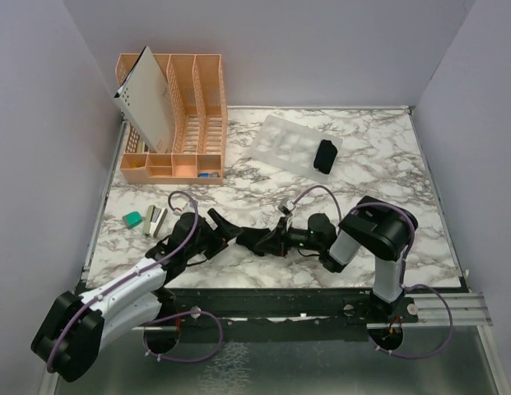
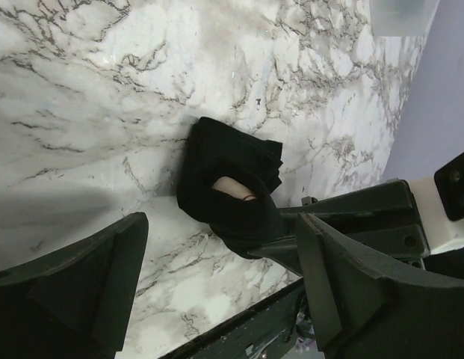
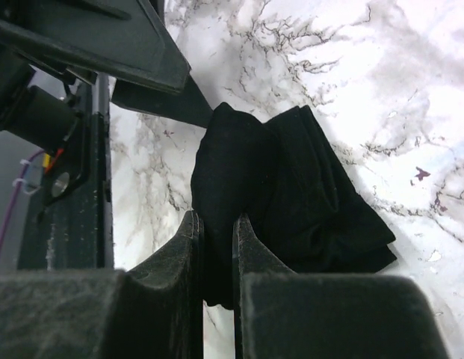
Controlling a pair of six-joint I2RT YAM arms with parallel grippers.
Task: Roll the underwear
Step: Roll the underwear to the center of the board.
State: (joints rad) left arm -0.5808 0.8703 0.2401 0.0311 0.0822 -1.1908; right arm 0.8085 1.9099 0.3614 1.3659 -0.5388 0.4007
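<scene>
At the far left back an organizer [image 1: 185, 99] and, nearer, a few small desk items [image 1: 145, 220] sit well apart from the work and block nothing. The left hand [image 1: 225, 228] is spread wide and has hold of nothing. It points at the underwear [image 3: 291, 187] just ahead of it, leaving the cloth, I judge, to the other side. The underwear lies bunched on the counter [image 1: 378, 189] near the front edge, with a tan band peeking from its folds. The right hand [image 3: 217, 221] is pinched nearly closed on one edge of the cloth, likely to keep the roll from loosening. Farther back right, a second black bundle [image 1: 325, 156] rests on a clear tray [image 1: 271, 136], out of the way.
</scene>
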